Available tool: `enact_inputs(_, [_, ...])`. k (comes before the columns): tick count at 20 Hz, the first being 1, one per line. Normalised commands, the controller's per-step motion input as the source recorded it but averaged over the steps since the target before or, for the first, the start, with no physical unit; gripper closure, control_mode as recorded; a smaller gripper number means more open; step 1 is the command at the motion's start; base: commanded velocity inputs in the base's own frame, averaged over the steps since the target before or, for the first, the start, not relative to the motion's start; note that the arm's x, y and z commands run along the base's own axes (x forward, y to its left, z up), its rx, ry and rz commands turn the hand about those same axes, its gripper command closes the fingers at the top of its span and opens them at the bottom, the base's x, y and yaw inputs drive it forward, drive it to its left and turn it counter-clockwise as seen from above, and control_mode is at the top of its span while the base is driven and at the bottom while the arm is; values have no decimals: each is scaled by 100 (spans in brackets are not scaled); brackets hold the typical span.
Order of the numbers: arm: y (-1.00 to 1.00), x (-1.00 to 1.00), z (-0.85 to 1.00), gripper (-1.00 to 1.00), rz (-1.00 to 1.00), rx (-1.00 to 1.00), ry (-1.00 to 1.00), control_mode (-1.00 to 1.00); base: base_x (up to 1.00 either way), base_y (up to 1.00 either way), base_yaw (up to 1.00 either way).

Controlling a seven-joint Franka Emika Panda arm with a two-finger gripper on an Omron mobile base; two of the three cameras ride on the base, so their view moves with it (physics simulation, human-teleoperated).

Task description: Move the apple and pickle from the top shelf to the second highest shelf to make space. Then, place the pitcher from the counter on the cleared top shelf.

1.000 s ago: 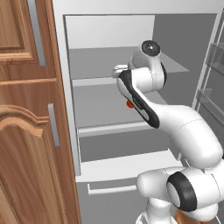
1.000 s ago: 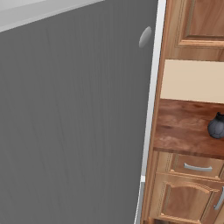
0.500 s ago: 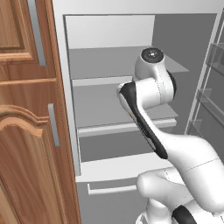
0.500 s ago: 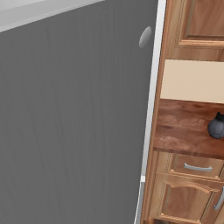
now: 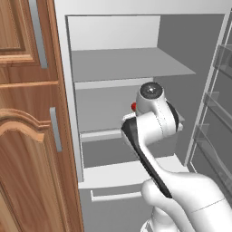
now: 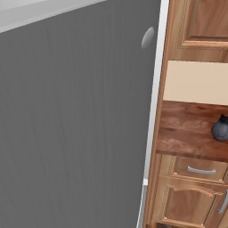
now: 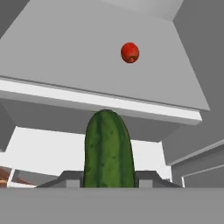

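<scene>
One apple (image 7: 130,52) is sitting near the middle of the second highest shelf (image 7: 100,101), with lots of bare room around it. The jaws are gripping the pickle (image 7: 108,151) just in front of the shelf's white edge. The arm (image 5: 152,136) is reaching into the fridge. The pitcher (image 6: 220,128) is sitting on the bench (image 6: 187,131).

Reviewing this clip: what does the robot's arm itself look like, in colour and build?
The arm is glossy white with rounded, bulbous segments, a black band along one link, and a dark grey round cap with a small centre ring on the upper joint. No cables or markings are visible.
</scene>
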Motion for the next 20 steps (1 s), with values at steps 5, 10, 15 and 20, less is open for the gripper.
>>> enact_inputs(5, [0,25,-52,100,0,0,0,-100,0,0,0])
enact_inputs(10, [0,55,-22,100,0,1,0,-100,0,0,0])
enact_inputs(15, [0,61,0,100,0,3,1,-100,0,0,0])
enact_inputs(20, [0,70,0,100,0,1,5,-100,0,0,0])
